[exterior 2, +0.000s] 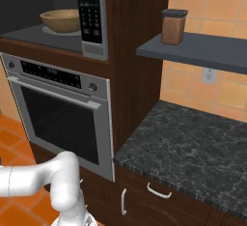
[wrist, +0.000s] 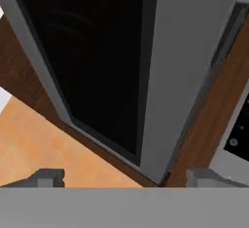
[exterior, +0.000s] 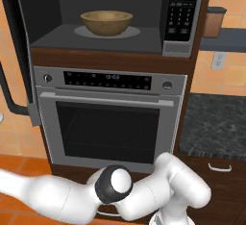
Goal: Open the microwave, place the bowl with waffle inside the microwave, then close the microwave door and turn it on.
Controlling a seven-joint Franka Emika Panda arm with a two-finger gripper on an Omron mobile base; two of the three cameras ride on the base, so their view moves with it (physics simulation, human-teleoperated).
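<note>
The bowl (exterior: pixel 106 22) sits on the turntable inside the microwave (exterior: pixel 182 17), whose door (wrist: pixel 97 61) hangs swung open, while the end effector (wrist: pixel 124 177), jaws spread wide and empty, hovers just beside that door's edge.

Microwave (exterior: pixel 115 17) open, door (exterior: pixel 14 51) swung out at left edge. Bowl (exterior: pixel 106 22) centred on turntable (exterior: pixel 132 32). Keypad panel (exterior: pixel 184 10) along right edge of microwave.
</note>
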